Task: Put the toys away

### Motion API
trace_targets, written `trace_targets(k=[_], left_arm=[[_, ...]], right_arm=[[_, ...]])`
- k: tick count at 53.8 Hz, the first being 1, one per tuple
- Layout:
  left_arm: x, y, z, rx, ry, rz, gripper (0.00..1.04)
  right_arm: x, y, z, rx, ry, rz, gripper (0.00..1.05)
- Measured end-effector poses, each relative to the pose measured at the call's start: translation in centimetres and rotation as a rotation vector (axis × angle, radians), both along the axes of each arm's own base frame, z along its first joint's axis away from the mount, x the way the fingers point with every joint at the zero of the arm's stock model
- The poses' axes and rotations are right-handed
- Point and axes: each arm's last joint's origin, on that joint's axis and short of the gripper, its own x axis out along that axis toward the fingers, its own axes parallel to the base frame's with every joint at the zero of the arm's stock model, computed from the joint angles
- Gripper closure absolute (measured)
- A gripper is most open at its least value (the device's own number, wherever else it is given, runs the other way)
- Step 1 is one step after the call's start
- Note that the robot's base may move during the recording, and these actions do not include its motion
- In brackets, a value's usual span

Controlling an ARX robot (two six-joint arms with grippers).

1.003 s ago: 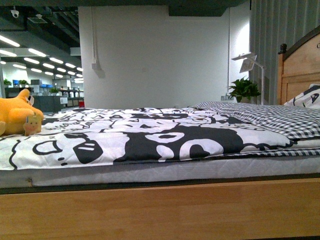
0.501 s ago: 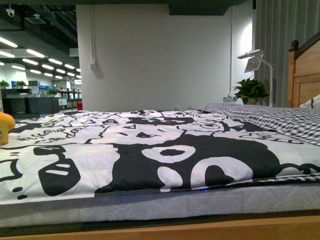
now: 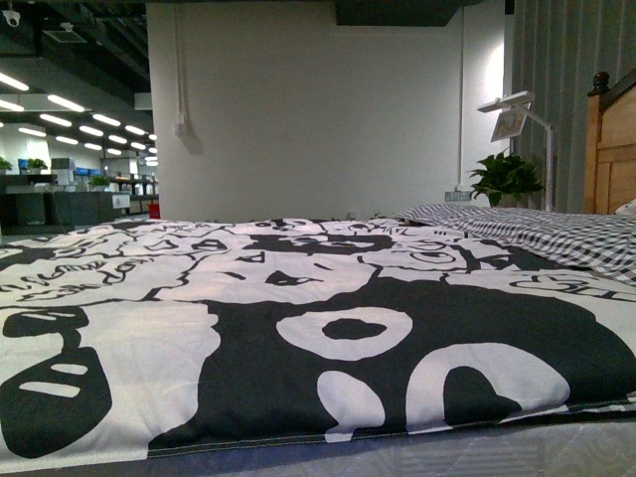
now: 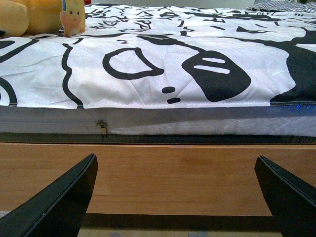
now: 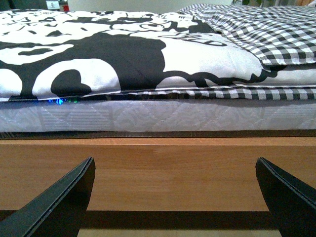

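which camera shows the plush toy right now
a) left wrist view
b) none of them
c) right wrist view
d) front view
a: the orange-yellow plush toy with its hang tag lies on the black-and-white bedspread in the left wrist view only; the front and right wrist views show bedding but no toy.

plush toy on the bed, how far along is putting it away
Nothing looks done: the yellow plush toy lies on the black-and-white quilt. Nothing in hand: left pincer and right pincer are open, empty, facing the wooden bed frame. Left: reach, grasp, stow it.
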Motion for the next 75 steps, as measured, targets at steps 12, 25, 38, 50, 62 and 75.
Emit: trace_targets(k=[12, 25, 38, 50, 62, 75], left_arm=[[0.00, -0.01, 0.00, 0.001, 0.000, -0.003, 0.06], [0.00, 0.00, 0.00, 0.002, 0.000, 0.000, 0.06], [0.01, 0.00, -0.02, 0.002, 0.002, 0.000, 0.06], [0.01, 0.00, 0.00, 0.003, 0.000, 0.001, 0.06], [0.01, 0.01, 0.02, 0.003, -0.002, 0.001, 0.06], [0.00, 0.02, 0.03, 0.003, -0.003, 0.005, 0.06]], right_arm=[[0.00, -0.01, 0.00, 0.000, 0.000, -0.004, 0.07], [0.00, -0.01, 0.00, 0.000, 0.000, -0.003, 0.07], [0.01, 0.00, -0.01, 0.000, 0.002, 0.000, 0.07], [0.00, -0.01, 0.00, 0.000, 0.000, -0.002, 0.07], [0.00, 0.00, -0.01, 0.000, 0.001, 0.000, 0.07], [-0.01, 0.01, 0.01, 0.000, -0.001, 0.003, 0.07]])
